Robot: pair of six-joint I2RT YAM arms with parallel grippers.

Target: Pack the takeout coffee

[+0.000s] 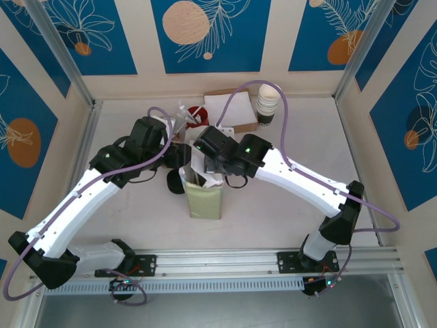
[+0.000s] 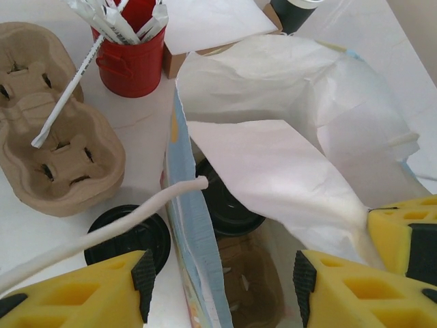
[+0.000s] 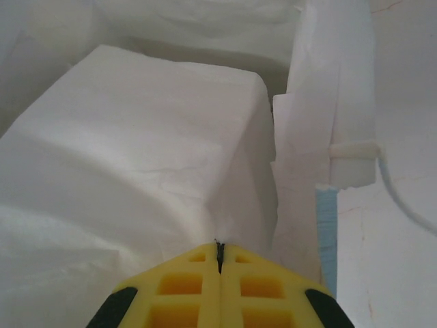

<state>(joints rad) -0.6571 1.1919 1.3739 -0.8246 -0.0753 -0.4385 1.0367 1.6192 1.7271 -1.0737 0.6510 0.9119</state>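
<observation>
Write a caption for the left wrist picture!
Open yellow fingers straddle the white paper bag's wall, a round black plastic lid showing inside.

No legible text, brand, number (print on bag (image 2: pixel 183 205) side too blurred).

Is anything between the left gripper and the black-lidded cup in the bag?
Yes. The bag's blue-edged wall rises between the fingers of the open left gripper, and a fold of white paper, pinched by the shut right gripper, sags over part of the lidded cup.
</observation>
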